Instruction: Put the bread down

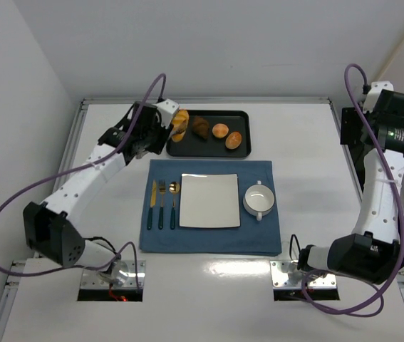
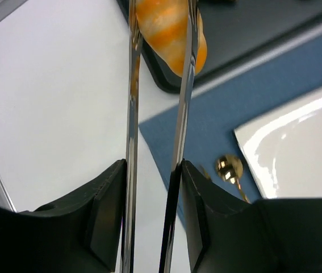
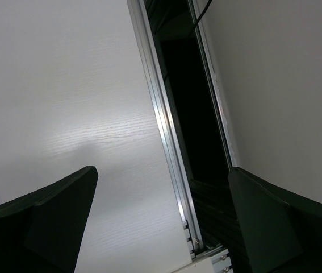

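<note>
The bread (image 1: 179,122), a golden-yellow ridged roll, is pinched between the two blades of metal tongs (image 2: 131,114). My left gripper (image 2: 153,168) is shut on those tongs. The bread (image 2: 169,28) sits at the tong tips over the left end of the black tray (image 1: 187,148). The left gripper (image 1: 157,122) is just left of the tray. The right gripper (image 3: 161,187) stands open and empty over the table's right edge, far from the bread (image 1: 350,132).
On the tray lie a dark brown pastry (image 1: 201,127) and two round buns (image 1: 220,130). A blue mat (image 1: 209,239) carries a white square plate (image 1: 209,201), cutlery (image 1: 163,206) and a white bowl (image 1: 258,199). A metal rail (image 3: 169,142) borders the table.
</note>
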Controlling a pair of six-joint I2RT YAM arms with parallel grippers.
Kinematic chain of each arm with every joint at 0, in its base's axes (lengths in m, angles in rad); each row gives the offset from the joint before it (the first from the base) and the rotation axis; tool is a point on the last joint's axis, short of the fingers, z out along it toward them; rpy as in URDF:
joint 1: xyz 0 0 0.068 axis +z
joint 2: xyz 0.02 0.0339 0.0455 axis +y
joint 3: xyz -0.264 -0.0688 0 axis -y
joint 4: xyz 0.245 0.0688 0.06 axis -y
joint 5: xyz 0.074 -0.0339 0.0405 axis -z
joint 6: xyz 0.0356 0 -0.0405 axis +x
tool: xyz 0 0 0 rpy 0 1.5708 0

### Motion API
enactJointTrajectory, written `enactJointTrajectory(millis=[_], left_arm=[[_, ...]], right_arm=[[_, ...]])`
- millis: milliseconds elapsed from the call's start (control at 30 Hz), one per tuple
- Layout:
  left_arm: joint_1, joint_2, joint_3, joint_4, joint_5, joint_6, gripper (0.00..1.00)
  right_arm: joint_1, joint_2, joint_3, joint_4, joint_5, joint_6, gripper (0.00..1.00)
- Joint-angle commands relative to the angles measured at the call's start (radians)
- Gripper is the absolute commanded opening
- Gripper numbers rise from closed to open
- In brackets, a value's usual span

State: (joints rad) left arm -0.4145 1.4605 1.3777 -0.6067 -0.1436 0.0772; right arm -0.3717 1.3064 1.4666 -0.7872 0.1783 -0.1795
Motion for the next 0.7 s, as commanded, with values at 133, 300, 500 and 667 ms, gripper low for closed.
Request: enactJointTrajectory(millis=[133, 300, 500, 667], left_arm=[[-0.113, -0.21, -0.12, -0.134, 0.154, 0.182, 0.0], [-0.274, -0.242, -0.14, -0.166, 0.145, 0.182, 0.0], [-0.394, -0.233, -0.212, -0.166, 0.11, 0.162, 0.0], [-0.403, -0.224, -0.268, -0.146, 0.082, 0.193, 0.0]], right_arm=[[0.002, 0.014, 0.041, 0.034, -0.029, 0.008, 1.0], [0.002, 0.034, 0.041, 0.034, -0.049, 0.008, 1.0], [0.002, 0.034, 0.041, 0.045, -0.059, -0.001, 1.0], [0.002, 0.013, 0.032, 0.045, -0.059, -0.002, 1.0]])
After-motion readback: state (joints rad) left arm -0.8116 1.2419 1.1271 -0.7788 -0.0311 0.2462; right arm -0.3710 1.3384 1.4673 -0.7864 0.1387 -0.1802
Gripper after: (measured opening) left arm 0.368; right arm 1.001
